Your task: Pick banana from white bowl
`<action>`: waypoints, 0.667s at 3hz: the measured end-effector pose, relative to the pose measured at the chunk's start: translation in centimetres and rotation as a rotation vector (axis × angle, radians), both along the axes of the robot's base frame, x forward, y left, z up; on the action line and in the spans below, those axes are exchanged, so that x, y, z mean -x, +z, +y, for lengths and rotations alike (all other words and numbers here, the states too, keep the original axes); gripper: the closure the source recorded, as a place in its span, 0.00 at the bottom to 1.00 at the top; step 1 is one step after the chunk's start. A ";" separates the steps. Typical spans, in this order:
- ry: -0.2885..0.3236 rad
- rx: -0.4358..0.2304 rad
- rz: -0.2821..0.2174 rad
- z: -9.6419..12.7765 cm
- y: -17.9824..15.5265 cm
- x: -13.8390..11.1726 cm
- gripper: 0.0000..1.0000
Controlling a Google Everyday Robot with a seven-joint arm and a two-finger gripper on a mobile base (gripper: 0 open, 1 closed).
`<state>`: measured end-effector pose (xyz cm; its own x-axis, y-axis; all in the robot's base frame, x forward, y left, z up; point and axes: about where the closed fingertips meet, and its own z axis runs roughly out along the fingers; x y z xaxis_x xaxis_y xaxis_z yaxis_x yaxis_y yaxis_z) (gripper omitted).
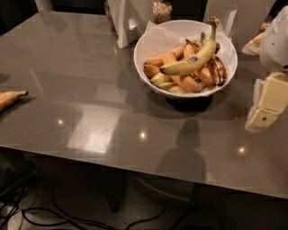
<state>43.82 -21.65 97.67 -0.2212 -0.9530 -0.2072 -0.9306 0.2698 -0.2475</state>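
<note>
The long, curved greenish-yellow banana [189,63] with a dark blue sticker lies on top of the pile in the white bowl [140,49], its stem pointing up to the back. The bowl is lined with crinkled white paper and stands at the back right of the grey table. Under the banana lie shorter orange-toned bananas [167,58] and a black-streaked one [218,69]. My gripper [269,105], with cream-coloured parts, hangs at the right edge of the view, right of the bowl and a little nearer to the front, apart from it and holding nothing.
A loose banana [9,98] lies at the table's left edge. A white stand [123,22] and a jar [162,11] stand behind the bowl, and white objects [274,36] at the back right. The table's front edge [135,155] drops to a floor with cables [45,213].
</note>
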 end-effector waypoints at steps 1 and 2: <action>0.000 0.000 0.000 0.0 0.0 0.0 0.00; 0.023 -0.016 -0.041 0.4 0.3 -0.4 0.00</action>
<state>44.17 -21.23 97.98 -0.1906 -0.9541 -0.2312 -0.9256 0.2531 -0.2815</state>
